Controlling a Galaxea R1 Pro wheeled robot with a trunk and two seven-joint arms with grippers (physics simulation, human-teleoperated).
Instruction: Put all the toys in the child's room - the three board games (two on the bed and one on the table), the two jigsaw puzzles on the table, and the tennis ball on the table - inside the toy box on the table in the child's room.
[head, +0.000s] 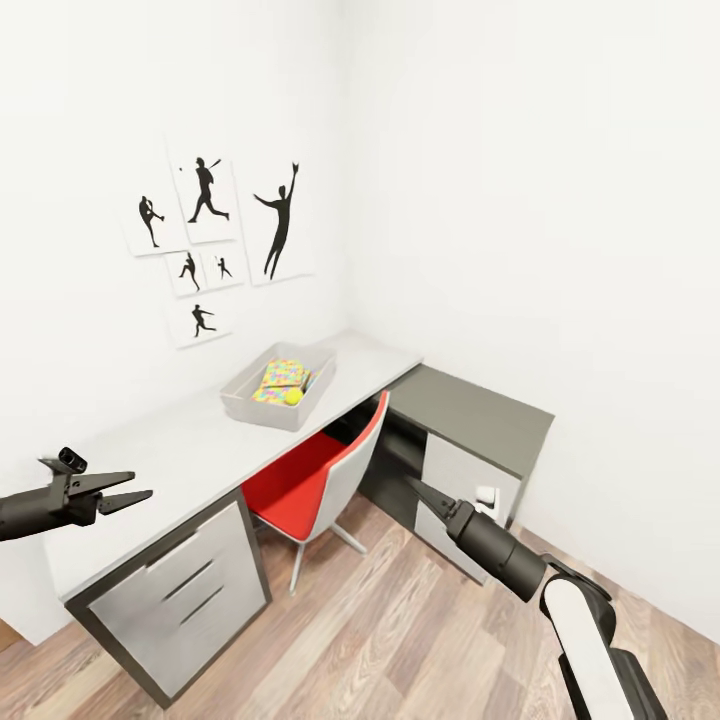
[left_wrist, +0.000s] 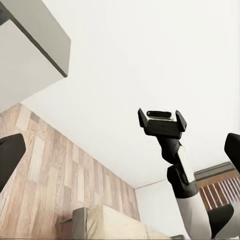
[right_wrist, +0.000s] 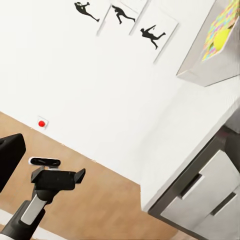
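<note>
My right arm sits lowest and closest in the head view, its claw reaching toward the dark side unit with the fingers spread open, holding nothing. My left claw hangs at the near end of the desk, fingers spread and empty. The toy box stands further along the desk, toward the corner, its long axis running away from me toward the back wall; inside it I see a colourful flat box and the tennis ball. It lies ahead and to the right of my left claw, ahead and to the left of my right one, above the red chair. No toys remain on the desk top that I can see, so I judge the bed's games are what is left, and they lie somewhere outside this view. In the left wrist view, my spread finger frames wood floor, the right arm's wrist and what may be the bed's edge. In the right wrist view, I see the left arm's wrist low against a tan surface, and the toy box with the ball on the desk; I cannot tell the claw's state here.
</note>
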